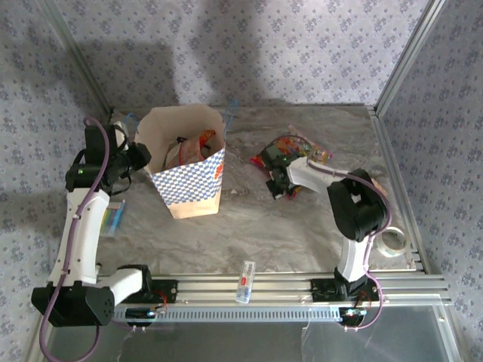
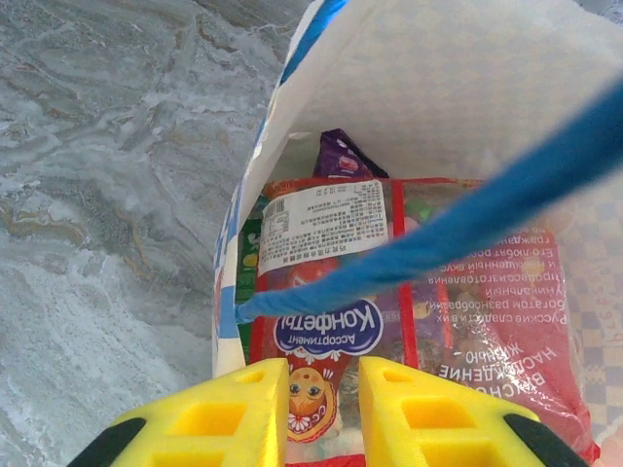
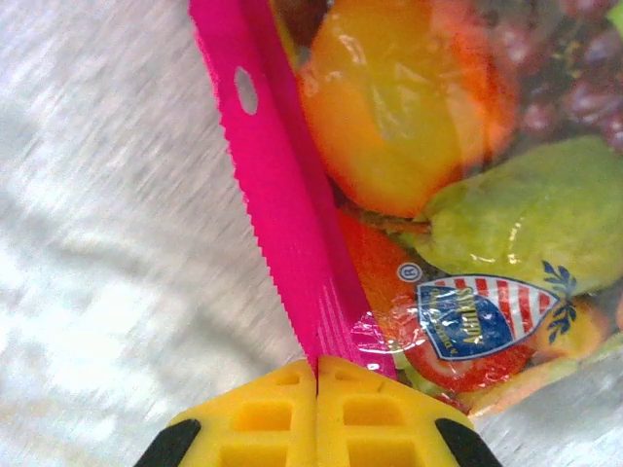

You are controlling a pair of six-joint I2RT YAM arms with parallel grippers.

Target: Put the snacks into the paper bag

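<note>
Two arms reach over a grey marbled table (image 1: 287, 226), one at each of the task's things.

Your paper bag (image 1: 192, 185) stands upright on the left half of the table, mouth open, with blue-and-white check over most of its front wall. Your left gripper (image 1: 140, 155) sits at the bag's left rim. From the left wrist camera you look down into the bag (image 2: 458, 88). The two yellow fingers (image 2: 234, 418) stand a little apart, and nothing shows pinched between them. A red packet (image 2: 467, 341) with a white label and Cyrillic print lies inside the bag, just beyond the finger gap. A purple packet (image 2: 341, 156) pokes up behind it. A blue cord handle (image 2: 438, 243) crosses in front of the red packet.

A snack packet lies on the right half of the table, well apart from the bag. Your right gripper (image 1: 278, 187) is down at the near left edge of that packet. From the right wrist camera, its yellow fingers (image 3: 263, 418) are pressed together on the pink serrated edge strip of the fruit-print packet (image 3: 467, 195). That glossy packet shows orange, green and red fruit and a small striped shield badge.

Nearer you, a small clear tube (image 1: 245, 280) with a red label rests on the metal rail between the arm bases. A roll of tape (image 1: 392, 241) lies flat near the right edge.
</note>
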